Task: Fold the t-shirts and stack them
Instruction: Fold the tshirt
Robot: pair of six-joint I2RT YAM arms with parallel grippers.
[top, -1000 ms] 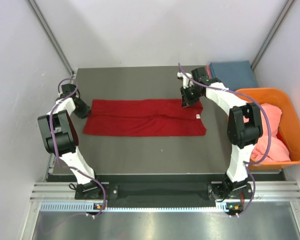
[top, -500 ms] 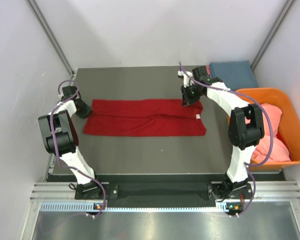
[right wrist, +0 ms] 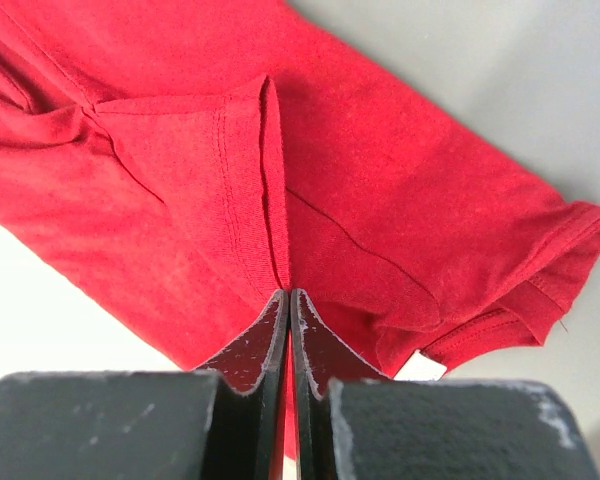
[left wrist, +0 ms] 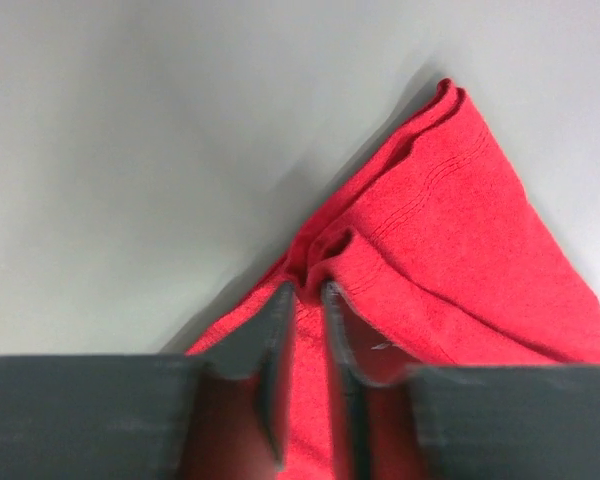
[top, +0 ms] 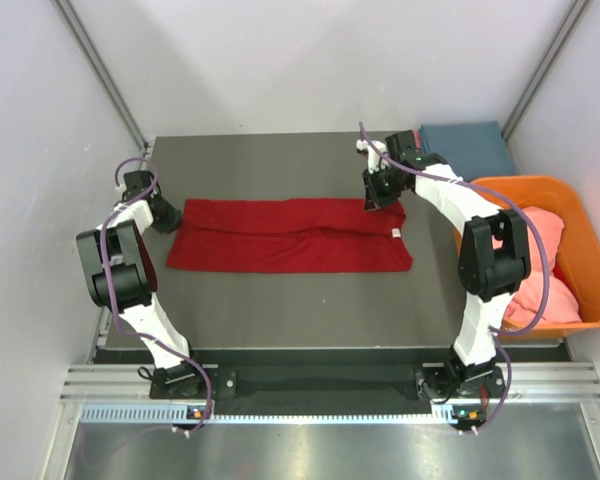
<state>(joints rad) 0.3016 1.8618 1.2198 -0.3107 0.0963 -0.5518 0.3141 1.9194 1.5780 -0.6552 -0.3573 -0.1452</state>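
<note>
a deep red cotton t-shirt (top: 290, 235), already folded into a long narrow band, lies flat across the middle of the grey metal table (top: 280, 310), running left to right. its small white neck label (top: 396, 233) shows near the right end.

the left gripper (left wrist: 306, 292) sits at the band's far left corner. its jaws stand only a sliver apart, with a small ridge of red cloth bunched up between the tips, so it reads as clamped on the shirt. the right gripper (right wrist: 289, 300) is at the far right end by the collar. its jaws are pressed together, and a stitched fold runs straight up into the tips, which looks like a thin pinch of cloth held there.

a folded blue t-shirt (top: 470, 150) lies at the far right corner of the table, and a salmon-pink t-shirt (top: 540, 250) is heaped in the orange plastic tub (top: 592, 262) off the right edge.

the red shirt is light, limp and a little grippy. it will sag and crease wherever it is not held, and stacked layers can slide apart. the best holds are probably the two end corners of one long edge, catching every layer, so the band can be carried over evenly.
</note>
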